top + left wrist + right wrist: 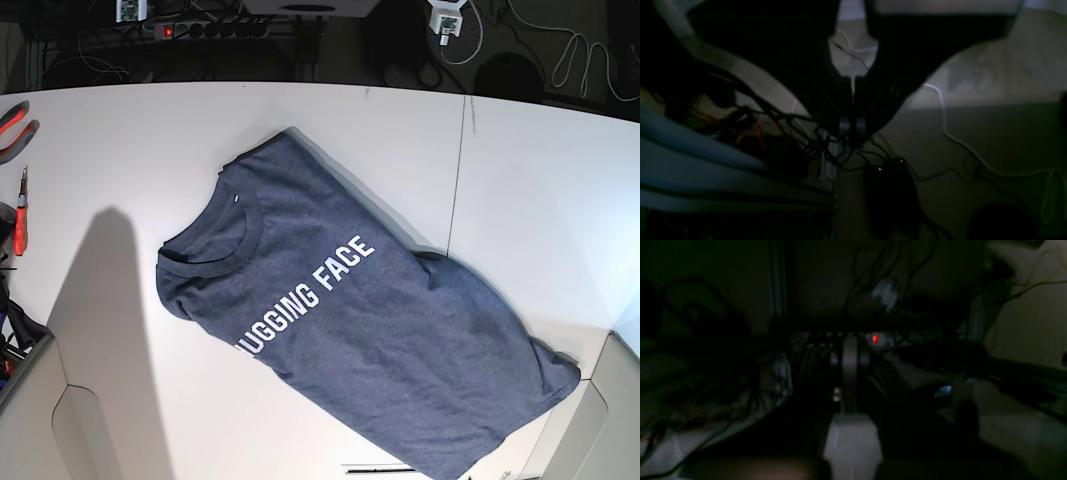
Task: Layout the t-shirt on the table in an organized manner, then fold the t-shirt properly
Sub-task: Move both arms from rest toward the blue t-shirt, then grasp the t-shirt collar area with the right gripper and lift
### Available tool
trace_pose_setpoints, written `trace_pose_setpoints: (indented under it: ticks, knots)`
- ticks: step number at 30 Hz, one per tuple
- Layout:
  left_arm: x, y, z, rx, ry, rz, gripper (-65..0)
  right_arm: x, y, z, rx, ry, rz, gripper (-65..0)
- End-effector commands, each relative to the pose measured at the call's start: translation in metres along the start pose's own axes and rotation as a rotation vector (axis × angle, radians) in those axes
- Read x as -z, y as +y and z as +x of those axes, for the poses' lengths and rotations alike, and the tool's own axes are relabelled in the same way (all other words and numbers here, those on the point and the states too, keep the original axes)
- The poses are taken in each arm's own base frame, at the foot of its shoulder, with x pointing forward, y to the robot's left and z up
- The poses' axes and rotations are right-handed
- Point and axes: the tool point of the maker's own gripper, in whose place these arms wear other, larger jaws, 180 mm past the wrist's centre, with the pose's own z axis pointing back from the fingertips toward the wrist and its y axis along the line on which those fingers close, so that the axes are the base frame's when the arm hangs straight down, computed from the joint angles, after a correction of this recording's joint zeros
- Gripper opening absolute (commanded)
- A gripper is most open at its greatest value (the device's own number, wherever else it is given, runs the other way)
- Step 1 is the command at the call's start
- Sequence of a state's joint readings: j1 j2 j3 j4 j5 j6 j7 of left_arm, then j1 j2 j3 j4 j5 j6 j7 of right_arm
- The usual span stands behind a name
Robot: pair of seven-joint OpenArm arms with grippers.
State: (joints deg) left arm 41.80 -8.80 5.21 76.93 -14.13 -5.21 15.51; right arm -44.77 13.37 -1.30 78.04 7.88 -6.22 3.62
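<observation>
The dark navy t-shirt [370,330] lies face up and slanted on the white table [120,160], its collar [205,235] toward the upper left and its hem toward the lower right corner. White lettering runs across the chest, and some wrinkles show near the hem. Only the tips of both grippers show at the top edge of the base view. The left gripper [852,128] appears in its dim wrist view with fingers pressed together and nothing between them, above a floor with cables. In the dark, blurred right wrist view the right gripper [849,373] also looks shut and empty.
Red-handled pliers [14,125] and a red screwdriver [20,225] lie at the table's left edge. A thin dark seam [460,170] crosses the table right of centre. Beyond the far edge are a power strip [200,30] and cables.
</observation>
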Motion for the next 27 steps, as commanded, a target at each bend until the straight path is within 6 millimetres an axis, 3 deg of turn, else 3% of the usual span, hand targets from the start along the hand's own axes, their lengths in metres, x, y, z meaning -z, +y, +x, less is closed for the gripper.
trace_pose_setpoints:
  ticks: [1, 7, 14, 20, 23, 27]
  knots:
    - [-0.011, 0.002, 0.002, 0.018, -0.021, -0.004, -65.0, -0.009, -0.005, 0.010, 0.000, -0.035, -0.006, -65.0]
    - [-0.065, 0.034, 0.034, 0.120, -0.116, 0.079, -65.0, -0.040, -0.015, 0.055, 0.025, -0.104, -0.020, -65.0]
    - [-0.127, 0.090, 0.096, 0.184, -0.270, 0.239, -65.0, -0.064, -0.022, 0.106, 0.046, -0.237, -0.037, -65.0]
    - [-0.158, 0.132, 0.138, 0.247, -0.344, 0.355, -65.0, -0.070, -0.018, 0.153, 0.056, -0.359, -0.025, -65.0]
    - [-0.166, 0.144, 0.159, 0.280, -0.401, 0.387, -65.0, -0.067, -0.019, 0.182, 0.065, -0.434, -0.027, -65.0]
    - [-0.170, 0.144, 0.198, 0.301, -0.516, 0.398, -65.0, -0.063, -0.023, 0.242, 0.013, -0.595, -0.067, -65.0]
